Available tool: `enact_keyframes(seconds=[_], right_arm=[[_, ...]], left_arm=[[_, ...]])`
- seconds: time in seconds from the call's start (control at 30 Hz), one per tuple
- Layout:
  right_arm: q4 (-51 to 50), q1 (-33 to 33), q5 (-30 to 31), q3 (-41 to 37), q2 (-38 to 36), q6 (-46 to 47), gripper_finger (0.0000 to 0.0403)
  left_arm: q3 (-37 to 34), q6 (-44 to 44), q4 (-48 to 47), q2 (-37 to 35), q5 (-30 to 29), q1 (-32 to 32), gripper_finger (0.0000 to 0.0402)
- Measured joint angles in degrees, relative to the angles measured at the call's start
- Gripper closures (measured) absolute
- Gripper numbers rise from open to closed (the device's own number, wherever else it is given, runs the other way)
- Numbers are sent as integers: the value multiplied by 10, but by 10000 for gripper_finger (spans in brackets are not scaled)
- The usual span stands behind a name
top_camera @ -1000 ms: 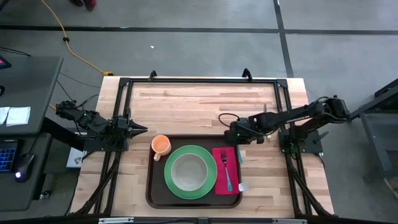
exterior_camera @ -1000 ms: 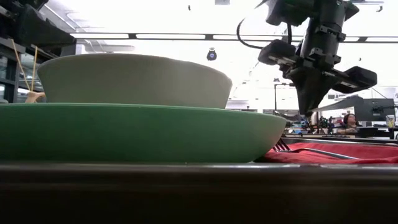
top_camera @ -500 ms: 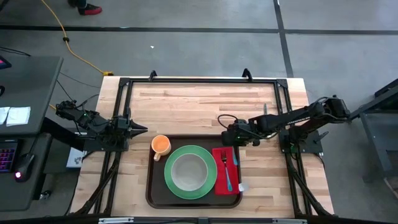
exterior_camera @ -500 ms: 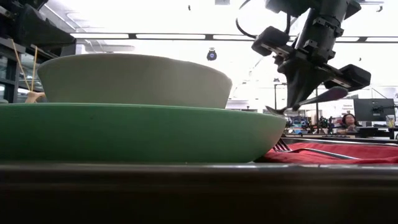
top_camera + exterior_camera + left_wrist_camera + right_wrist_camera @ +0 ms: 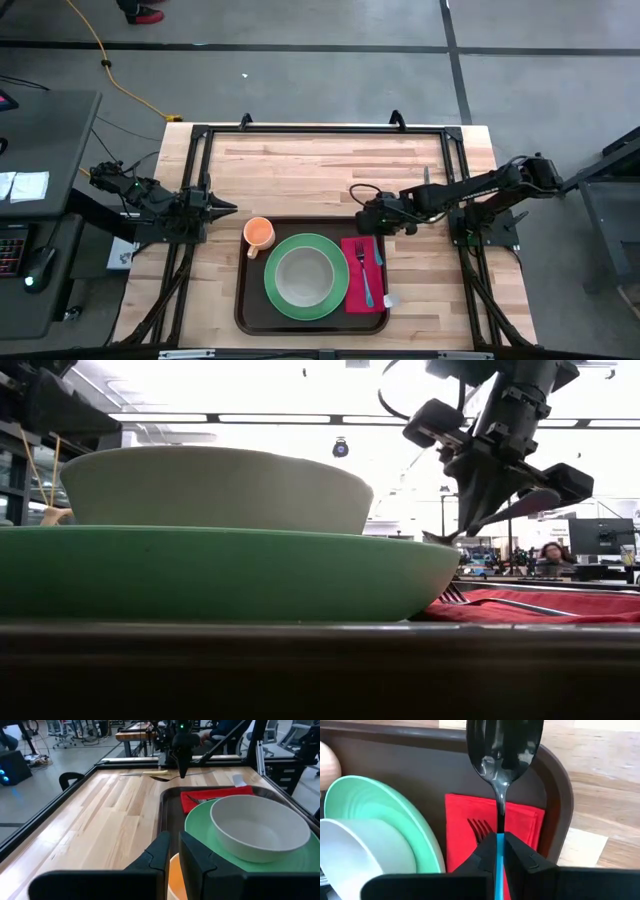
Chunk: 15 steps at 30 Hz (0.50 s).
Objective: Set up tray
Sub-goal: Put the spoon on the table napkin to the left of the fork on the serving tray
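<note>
The dark brown tray (image 5: pixel 243 305) lies at the near middle of the wooden table (image 5: pixel 300 170), carrying a green plate (image 5: pixel 338 295) with a white bowl (image 5: pixel 300 275), an orange cup (image 5: pixel 259 233) and a red napkin (image 5: pixel 358 290) with a fork (image 5: pixel 363 270). The right gripper (image 5: pixel 368 215) hangs above the tray's far right corner, clamped on the blue handle of a spoon (image 5: pixel 504 755). The left gripper (image 5: pixel 228 208) waits at the table's left edge, fingers slightly parted and empty.
</note>
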Motion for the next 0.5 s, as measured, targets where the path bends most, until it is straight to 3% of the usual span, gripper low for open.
enact_keyframes(seconds=[0.5], right_arm=[[32,12,12,0,0,-3,390]], left_arm=[[0,0,-3,0,0,0,332]])
